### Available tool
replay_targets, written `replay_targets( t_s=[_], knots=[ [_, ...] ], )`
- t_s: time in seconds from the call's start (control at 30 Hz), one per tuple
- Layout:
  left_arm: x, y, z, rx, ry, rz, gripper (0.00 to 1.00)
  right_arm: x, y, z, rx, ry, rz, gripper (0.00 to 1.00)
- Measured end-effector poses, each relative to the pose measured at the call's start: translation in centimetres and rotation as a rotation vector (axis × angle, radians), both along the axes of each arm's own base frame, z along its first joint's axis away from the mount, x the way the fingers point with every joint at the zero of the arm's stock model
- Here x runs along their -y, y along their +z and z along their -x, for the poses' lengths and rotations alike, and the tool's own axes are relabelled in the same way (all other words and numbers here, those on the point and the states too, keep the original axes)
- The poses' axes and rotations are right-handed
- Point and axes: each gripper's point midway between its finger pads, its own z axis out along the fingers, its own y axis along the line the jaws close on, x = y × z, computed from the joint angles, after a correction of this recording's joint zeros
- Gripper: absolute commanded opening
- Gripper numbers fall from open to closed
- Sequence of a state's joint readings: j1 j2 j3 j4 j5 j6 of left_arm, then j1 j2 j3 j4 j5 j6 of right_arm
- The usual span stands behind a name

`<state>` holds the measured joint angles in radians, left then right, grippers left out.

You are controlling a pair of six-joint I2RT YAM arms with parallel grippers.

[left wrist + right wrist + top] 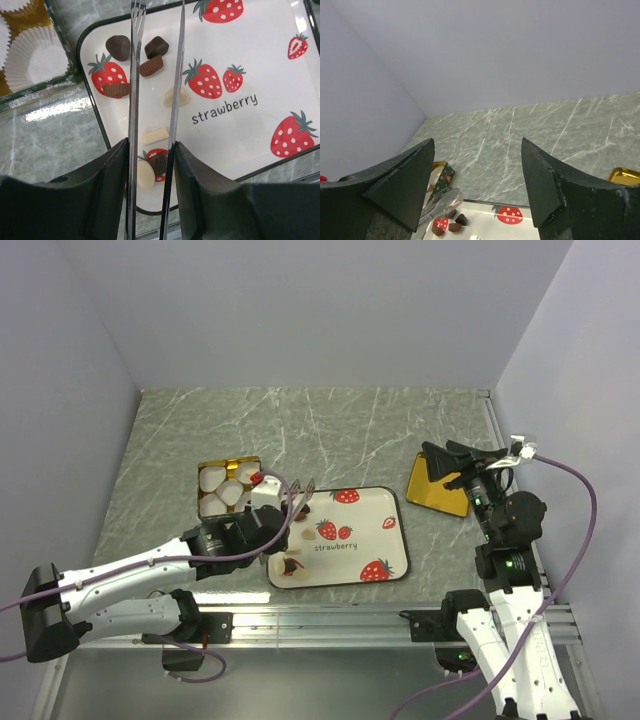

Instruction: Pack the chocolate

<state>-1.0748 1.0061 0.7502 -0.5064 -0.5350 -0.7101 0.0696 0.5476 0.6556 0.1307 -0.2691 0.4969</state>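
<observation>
The chocolate (151,66), several small dark brown and cream-white lumps, lies at the left end of the white strawberry tray (250,65), which also shows in the top view (372,540). My left gripper (150,147) is partly open, holding metal tongs (134,75). Their two arms stand slightly apart over the dark lumps, with nothing between the tips. In the top view the left gripper (262,525) hovers over the tray's left edge. The gold tin (228,487) with white paper cups (31,61) sits left of the tray. My right gripper (477,145) is open, empty and raised.
A gold lid (438,490) lies right of the tray, under the right gripper (450,458). White walls close in the marble table (320,430) on three sides. A metal rail (330,625) runs along the near edge.
</observation>
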Motion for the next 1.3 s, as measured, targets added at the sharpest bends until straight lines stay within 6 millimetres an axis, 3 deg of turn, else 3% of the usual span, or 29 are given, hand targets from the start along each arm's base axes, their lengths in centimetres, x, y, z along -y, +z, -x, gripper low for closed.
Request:
replay_targets(
  t_s=[0.43, 0.73, 1.03, 1.3],
  knots=[
    [0.0, -3.6, 0.8, -0.07, 0.008, -0.073, 0.47, 0.6, -0.6, 2.0, -0.005, -0.03, 0.011, 0.76],
    [0.2, -4.4, 0.9, -0.087, 0.002, -0.094, 0.46, 1.1, -1.1, 2.4, -0.021, -0.055, 0.014, 0.76],
    [0.7, -5.1, 0.9, -0.098, -0.015, -0.104, 0.3, 1.3, -1.3, 2.4, -0.03, -0.065, 0.016, 0.76],
    [0.7, -5.0, 0.9, -0.098, -0.016, -0.103, 0.25, 1.3, -1.6, 2.4, -0.037, -0.066, 0.016, 0.76]
  ],
)
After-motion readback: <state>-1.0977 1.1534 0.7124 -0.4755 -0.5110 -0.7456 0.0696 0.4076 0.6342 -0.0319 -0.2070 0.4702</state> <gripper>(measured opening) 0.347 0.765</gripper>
